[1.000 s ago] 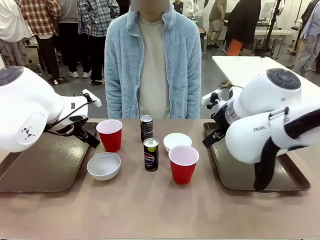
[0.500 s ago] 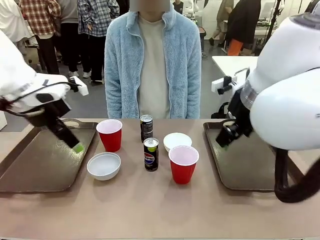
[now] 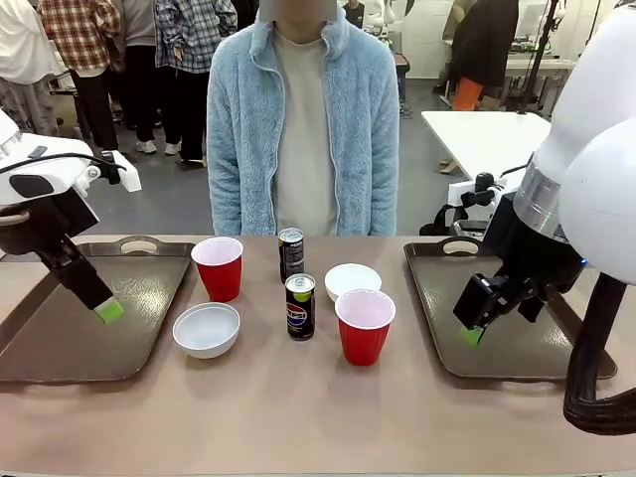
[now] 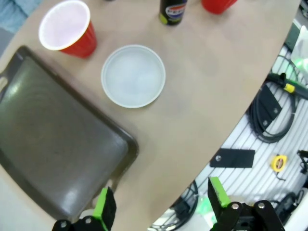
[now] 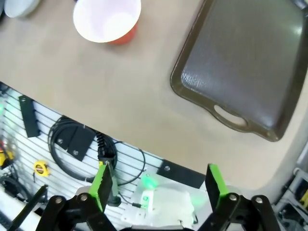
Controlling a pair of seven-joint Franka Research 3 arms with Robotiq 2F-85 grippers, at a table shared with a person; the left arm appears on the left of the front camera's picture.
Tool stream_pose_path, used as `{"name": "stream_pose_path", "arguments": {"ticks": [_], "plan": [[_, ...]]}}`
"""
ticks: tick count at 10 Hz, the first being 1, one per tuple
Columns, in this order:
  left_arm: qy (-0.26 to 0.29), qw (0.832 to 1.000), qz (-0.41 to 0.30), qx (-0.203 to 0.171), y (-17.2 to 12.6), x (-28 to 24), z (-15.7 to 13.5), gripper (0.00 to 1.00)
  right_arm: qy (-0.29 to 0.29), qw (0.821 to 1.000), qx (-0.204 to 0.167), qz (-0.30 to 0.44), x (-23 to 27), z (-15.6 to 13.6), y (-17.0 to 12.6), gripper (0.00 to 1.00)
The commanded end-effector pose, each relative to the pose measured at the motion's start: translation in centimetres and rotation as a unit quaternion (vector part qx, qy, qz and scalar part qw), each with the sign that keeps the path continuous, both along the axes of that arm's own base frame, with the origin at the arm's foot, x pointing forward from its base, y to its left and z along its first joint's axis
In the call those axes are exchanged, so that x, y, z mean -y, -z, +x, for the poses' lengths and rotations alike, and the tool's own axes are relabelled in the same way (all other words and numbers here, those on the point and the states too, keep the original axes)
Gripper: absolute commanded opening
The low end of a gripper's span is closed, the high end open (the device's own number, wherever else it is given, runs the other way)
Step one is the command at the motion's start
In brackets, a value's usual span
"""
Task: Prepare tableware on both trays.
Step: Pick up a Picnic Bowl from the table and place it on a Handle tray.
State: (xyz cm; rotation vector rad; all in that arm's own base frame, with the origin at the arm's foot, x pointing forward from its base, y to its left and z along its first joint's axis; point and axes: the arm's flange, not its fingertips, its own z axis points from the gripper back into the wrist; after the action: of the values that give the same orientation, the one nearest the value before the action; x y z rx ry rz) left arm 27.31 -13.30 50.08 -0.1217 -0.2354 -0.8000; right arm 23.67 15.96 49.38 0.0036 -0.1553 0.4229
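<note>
While all six pieces of tableware sit bunched mid-worktop [image 3: 298, 422], neither tray carries anything yet. Far red cup [image 3: 218, 266] stands just beside the left tray [image 3: 55, 343], with one white bowl [image 3: 206, 329] in front of it. The far Pepsi can [image 3: 291, 253] and near Pepsi can [image 3: 300, 306] stand close together at centre. The second bowl [image 3: 353, 280] and near red cup [image 3: 365, 325] sit to their right, short of the right tray [image 3: 532, 348].

My left gripper [image 4: 160, 195] hangs above the left tray, jaws spread wide, nothing between them. My right gripper [image 5: 158, 179] is equally wide and empty, above the right tray's inner side.

Risks, as I judge them:
- The cans are slim and tightly spaced, so wide jaws reaching for one could topple its neighbour.
- The cups look light and may tip on a nudge or buckle under squeeze.
- The shallow bowls offer only a rim pinch and could slip.
- Both my arms converging on centre might clash.
</note>
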Motion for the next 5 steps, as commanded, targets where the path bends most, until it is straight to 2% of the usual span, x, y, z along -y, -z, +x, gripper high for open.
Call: {"name": "stream_pose_path", "arguments": {"ticks": [1, 2, 3, 4, 5], "plan": [[0.006, 1.000, -0.008, -0.001, 0.6, 0.3, 0.8, 1.00, -0.016, 1.000, 0.007, -0.005, -0.3, 1.1, 0.6, 1.00], [0.000, 1.000, 0.000, 0.000, 0.0, 0.0, 0.0, 1.00, 0.000, 1.000, 0.000, 0.000, 0.0, 0.0, 0.0, 1.00], [-0.024, 0.990, -0.139, -0.031, 0.7, -2.5, 1.3, 1.00, 0.029, 0.990, -0.013, 0.135, 4.1, 1.2, 0.7, 1.00], [-0.050, 0.973, -0.221, -0.042, 1.1, -4.5, 1.6, 1.00, 0.054, 0.978, -0.026, 0.202, 7.4, 1.1, 1.2, 1.00], [-0.065, 0.959, -0.271, -0.053, 1.2, -6.3, 1.8, 1.00, 0.064, 0.966, -0.018, 0.250, 9.9, 0.4, 1.1, 1.00]]}}
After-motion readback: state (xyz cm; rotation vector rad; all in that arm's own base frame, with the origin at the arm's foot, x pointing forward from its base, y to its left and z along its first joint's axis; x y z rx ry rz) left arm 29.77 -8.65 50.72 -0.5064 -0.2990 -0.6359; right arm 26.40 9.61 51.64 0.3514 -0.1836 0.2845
